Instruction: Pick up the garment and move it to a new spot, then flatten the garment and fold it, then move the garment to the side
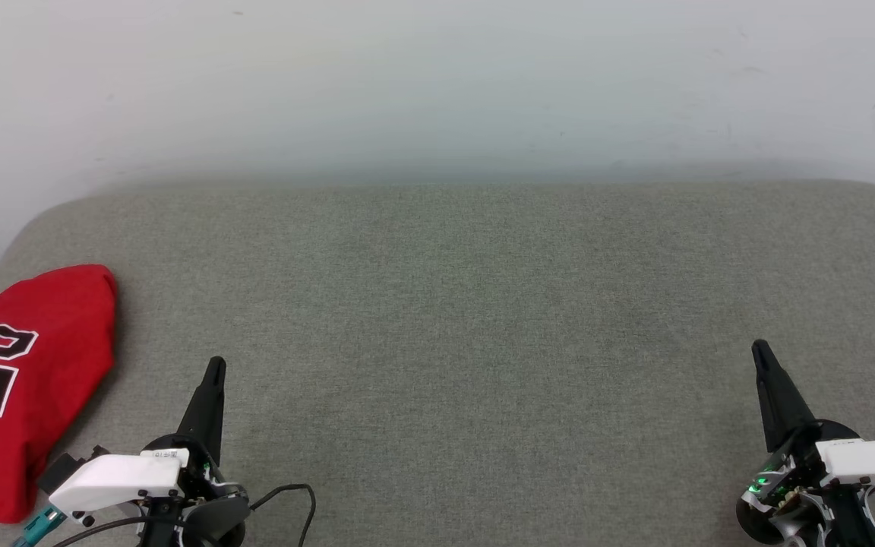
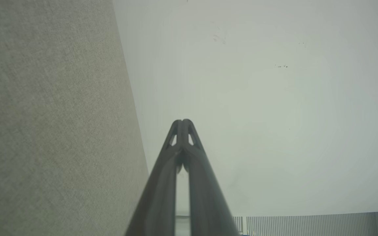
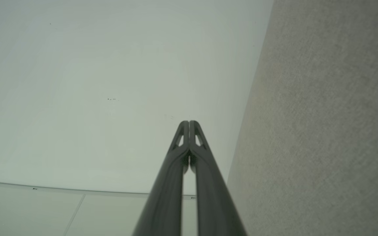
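Leftward, the garment [image 1: 27,380] edges the grey pad [image 1: 445,304] (number up); left gripper [image 1: 215,365] and right gripper [image 1: 759,349] pinched closed.

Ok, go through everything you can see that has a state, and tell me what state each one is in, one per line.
garment: bundled up, number side up, lying at the left end of the surface, not held.
left end effector: shut, empty, apart from the garment.
right end effector: shut, empty, over bare fabric.
grey padded surface: flat, bare across its middle.
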Controlling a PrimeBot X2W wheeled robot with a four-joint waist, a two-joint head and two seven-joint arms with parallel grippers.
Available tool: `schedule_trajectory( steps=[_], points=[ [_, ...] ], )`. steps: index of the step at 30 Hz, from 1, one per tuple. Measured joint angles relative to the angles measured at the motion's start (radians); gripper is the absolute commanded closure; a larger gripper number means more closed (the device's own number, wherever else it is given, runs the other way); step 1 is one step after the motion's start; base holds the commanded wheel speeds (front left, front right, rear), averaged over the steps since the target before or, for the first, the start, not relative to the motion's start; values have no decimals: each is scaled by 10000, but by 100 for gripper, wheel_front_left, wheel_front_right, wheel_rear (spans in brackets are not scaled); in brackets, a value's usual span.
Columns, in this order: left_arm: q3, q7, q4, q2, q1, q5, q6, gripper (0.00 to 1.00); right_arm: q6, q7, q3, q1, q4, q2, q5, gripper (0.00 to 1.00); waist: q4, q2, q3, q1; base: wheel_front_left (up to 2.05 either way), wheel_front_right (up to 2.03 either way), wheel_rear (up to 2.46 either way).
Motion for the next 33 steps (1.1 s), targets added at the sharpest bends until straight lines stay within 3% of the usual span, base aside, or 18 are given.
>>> schedule_trajectory(
  steps=[22,23,33],
  points=[
    [0,-2,0,0,0,0,0,100,0,0,-2,-1,0,0,0,100,0,0,0,0,0,0,0],
    [2,0,0,0,0,0,0,0,0,0,0,-1,0,0,0,0,0,0,0,0,0,0,0],
    [-366,-282,157,-48,321,2,13,0,-2,-213,184,361,84,27,-10,0,1,0,9,0,0,0,0]
  ],
)
